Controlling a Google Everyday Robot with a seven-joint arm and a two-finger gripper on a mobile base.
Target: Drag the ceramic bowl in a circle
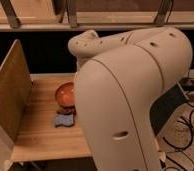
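Light wooden tabletop [40, 137], bulky white robot arm [135, 90] filling the view.
Gripper is hiding behind the arm, so its grip cannot be told; round glossy orange-red ceramic bowl [65, 94] is sitting near flat blue sponge [64, 120].

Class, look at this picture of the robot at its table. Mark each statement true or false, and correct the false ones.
1. The ceramic bowl sits on the wooden table. True.
2. The blue sponge lies inside the bowl. False: it lies flat on the table just in front of the bowl, on the camera's side.
3. The robot's white arm hides the bowl's right edge. True.
4. The end effector is in plain view, clamped on the bowl's rim. False: it is out of sight behind the arm.
5. A wooden panel stands upright along the table's left side. True.
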